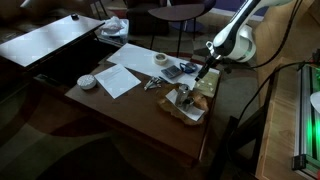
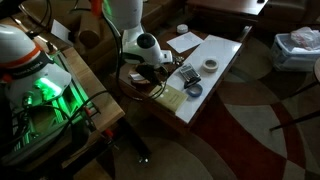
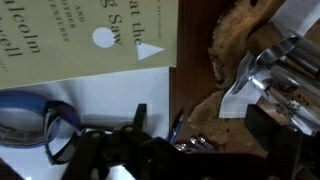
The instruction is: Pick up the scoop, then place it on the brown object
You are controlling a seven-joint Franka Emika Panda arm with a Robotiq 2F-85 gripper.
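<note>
Claw (image 1: 201,73) down low over the cluttered end of the surface (image 1: 130,110), spread wide, shiny scoop (image 3: 262,68) lying right by the brown object (image 3: 232,35).

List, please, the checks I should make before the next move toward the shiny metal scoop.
1. Shiny metal scoop in sight: ok, it shows at the right of the wrist view.
2. End effector centred on the scoop: not ok, in the wrist view the scoop seems to lie off to one side.
3. Jaws open: ok, they are wide apart.
4. Top of the flat yellowish-brown rectangular piece free: ok for the part that shows.
5. Dark blue round object clear of the path: ok.
</note>
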